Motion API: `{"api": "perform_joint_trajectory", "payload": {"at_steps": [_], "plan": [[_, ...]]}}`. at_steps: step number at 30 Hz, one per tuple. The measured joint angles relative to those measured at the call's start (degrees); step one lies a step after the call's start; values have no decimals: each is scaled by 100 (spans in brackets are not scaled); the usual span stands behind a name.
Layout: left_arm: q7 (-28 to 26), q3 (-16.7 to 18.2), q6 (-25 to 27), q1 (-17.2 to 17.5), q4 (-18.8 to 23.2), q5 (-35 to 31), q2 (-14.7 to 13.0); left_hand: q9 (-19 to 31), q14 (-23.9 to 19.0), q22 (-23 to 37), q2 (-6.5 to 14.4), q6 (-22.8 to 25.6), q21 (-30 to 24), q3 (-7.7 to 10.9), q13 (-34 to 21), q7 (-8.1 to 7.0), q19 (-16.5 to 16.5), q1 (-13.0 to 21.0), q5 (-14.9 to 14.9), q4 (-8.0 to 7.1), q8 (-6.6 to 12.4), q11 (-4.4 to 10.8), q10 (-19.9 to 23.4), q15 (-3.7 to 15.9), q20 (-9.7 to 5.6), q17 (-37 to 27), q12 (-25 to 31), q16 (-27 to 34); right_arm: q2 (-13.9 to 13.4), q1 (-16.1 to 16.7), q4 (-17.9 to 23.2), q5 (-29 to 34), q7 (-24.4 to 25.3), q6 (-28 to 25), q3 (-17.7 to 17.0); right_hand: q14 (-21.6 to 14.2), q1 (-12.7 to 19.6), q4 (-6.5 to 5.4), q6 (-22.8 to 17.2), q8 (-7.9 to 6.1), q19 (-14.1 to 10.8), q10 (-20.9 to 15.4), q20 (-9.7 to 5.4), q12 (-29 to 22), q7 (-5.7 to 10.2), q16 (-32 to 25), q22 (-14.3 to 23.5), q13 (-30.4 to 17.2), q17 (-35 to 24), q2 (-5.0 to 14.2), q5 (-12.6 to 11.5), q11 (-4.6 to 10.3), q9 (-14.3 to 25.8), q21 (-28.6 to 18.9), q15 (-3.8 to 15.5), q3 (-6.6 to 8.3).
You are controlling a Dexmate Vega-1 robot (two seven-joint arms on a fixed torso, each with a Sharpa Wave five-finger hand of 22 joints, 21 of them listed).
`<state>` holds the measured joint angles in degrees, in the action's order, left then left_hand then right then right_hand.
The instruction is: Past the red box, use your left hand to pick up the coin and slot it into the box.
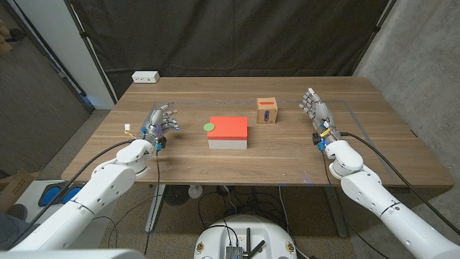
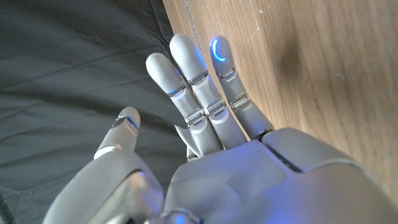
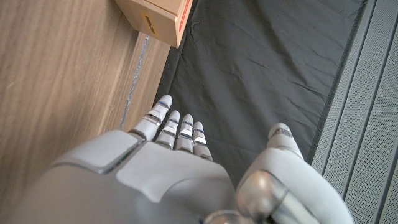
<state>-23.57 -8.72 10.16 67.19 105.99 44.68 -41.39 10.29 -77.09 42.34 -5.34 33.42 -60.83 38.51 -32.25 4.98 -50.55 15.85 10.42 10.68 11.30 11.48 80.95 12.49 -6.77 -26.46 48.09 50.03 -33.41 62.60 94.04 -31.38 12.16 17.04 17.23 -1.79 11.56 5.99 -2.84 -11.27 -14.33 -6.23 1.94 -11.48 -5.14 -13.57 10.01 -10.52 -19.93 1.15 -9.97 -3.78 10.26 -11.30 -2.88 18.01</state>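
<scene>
— While the wooden table point(image 1: 287, 155) takes up most of the head view, what stands around it?
— A dark curtain point(image 1: 230, 36) hangs behind, with a white power strip point(image 1: 145, 76) at the far left corner.
— Where is the coin?
— The green coin point(image 1: 209, 127) lies flat, on the top left edge of the red box point(image 1: 228, 132). A small wooden box point(image 1: 267, 111) with a slot and a red stripe stands farther back, to the right.
— Do the wrist views add anything?
— The right wrist view catches that wooden box's point(image 3: 158, 18) corner beyond the fingers; the left wrist view has just wood grain and curtain.
— And the hands?
— The left hand point(image 1: 159, 124) is left of the coin, fingers spread, holding nothing. The right hand point(image 1: 317, 112) is right of the wooden box, fingers straight, thumb apart, also unladen.
</scene>
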Motion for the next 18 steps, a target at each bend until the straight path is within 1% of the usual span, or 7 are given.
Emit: {"api": "perform_joint_trajectory", "payload": {"at_steps": [3, 7, 10, 11, 15, 16, 18], "plan": [[-45, 63, 188, 28, 85, 173, -48, 13, 0, 20, 94, 150, -42, 0, -30, -10, 16, 165, 44, 0, 0, 0, 0, 0, 16, 0, 106, 66, 9, 29, 31, 37, 55, 8, -1, 0, 0, 0, 0, 0, 0, 0, 0, 0, 0, 0, 0, 0, 0, 0, 0, 0, 0, 0, 0, 0], [-108, 172, 397, 75, 239, 371, -123, 27, 1, 22, 218, 357, -124, 55, -4, -9, 20, 521, 146, 7, 0, 0, 0, 0, 21, 13, 252, 185, 9, 72, 64, 68, 116, 30, -23, 0, 13, 17, -30, 0, 0, -62, 0, 0, 30, 0, 0, 0, 0, 13, 0, -1, 0, 0, 0, 17], [-186, 261, 610, 116, 358, 581, -176, 27, -15, -10, 273, 520, -156, 87, 45, -69, 20, 755, 216, 39, 0, 0, -1, -16, 21, 27, 340, 258, 8, 121, 96, 82, 151, 45, -52, 0, 30, 23, -30, 0, 0, -62, 0, 0, 30, 0, 0, 0, 25, 30, 0, -1, 0, 0, 0, 23], [-252, 291, 765, 127, 405, 730, -194, 27, -24, -16, 271, 592, -188, 87, 62, -80, 20, 857, 244, 39, 0, 0, -1, -24, 21, 39, 386, 290, 5, 149, 109, 84, 161, 48, -65, 0, 30, 23, -30, 0, 0, -62, 0, 0, 30, 0, 0, 0, 27, 30, 0, -1, 0, 0, 0, 23], [-364, 402, 1018, 166, 535, 1001, -260, 48, -30, -57, 207, 767, -255, 126, 128, -112, 20, 1312, 338, 79, 0, 0, -1, -31, 21, 86, 560, 402, -8, 219, 146, 87, 190, 61, -99, -19, 30, 46, -30, 0, 0, -62, 0, 0, 30, 0, 0, 0, 27, 30, 0, -1, 0, 0, -19, 0], [-408, 453, 1107, 184, 595, 1100, -291, 53, -30, -67, 185, 790, -286, 126, 142, -95, 20, 1433, 356, 78, 0, 0, 0, -31, 21, 94, 600, 432, -12, 240, 157, 87, 201, 63, -110, -19, 30, 46, -30, 0, 0, -62, 0, 0, 30, 0, 0, 0, 27, 30, 0, -1, 0, 0, -19, -1], [-454, 522, 1196, 204, 666, 1198, -329, 53, -30, -99, 109, 888, -334, 126, 177, -130, 20, 1728, 361, 79, 0, -1, 0, -31, 21, 125, 694, 495, -20, 279, 181, 87, 211, 66, -129, -19, 30, 61, -30, 0, 0, -62, 0, 0, 30, 0, 0, 0, 27, 30, 0, -1, 0, 0, -19, 14]]}}
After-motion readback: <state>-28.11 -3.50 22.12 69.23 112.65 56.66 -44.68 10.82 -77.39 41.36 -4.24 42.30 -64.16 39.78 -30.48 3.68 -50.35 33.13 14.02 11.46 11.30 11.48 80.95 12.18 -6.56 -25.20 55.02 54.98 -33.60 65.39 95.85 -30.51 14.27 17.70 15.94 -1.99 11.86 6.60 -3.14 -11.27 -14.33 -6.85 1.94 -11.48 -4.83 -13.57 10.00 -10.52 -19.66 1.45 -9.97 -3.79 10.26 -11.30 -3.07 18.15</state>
